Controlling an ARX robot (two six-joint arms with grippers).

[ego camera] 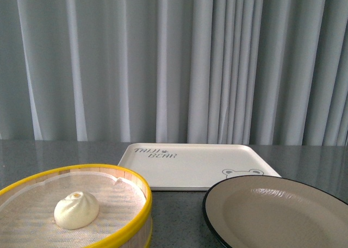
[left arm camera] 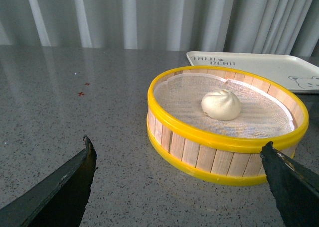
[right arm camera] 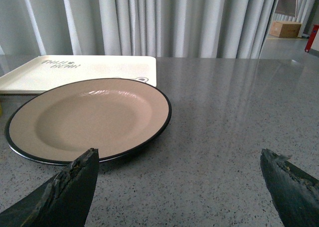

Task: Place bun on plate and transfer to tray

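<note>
The tray, flat, cream-white and rectangular with rounded corners, is laid on the desk. Dark lettering is printed near one far corner and a small bear face near the opposite near corner. The plate, round and shallow, beige inside with a black rim, is set flat just in front of the tray's right end. The bun, white, domed and pleated on top, is seated upright inside a yellow-rimmed steamer basket in front of the tray's left end.
</note>
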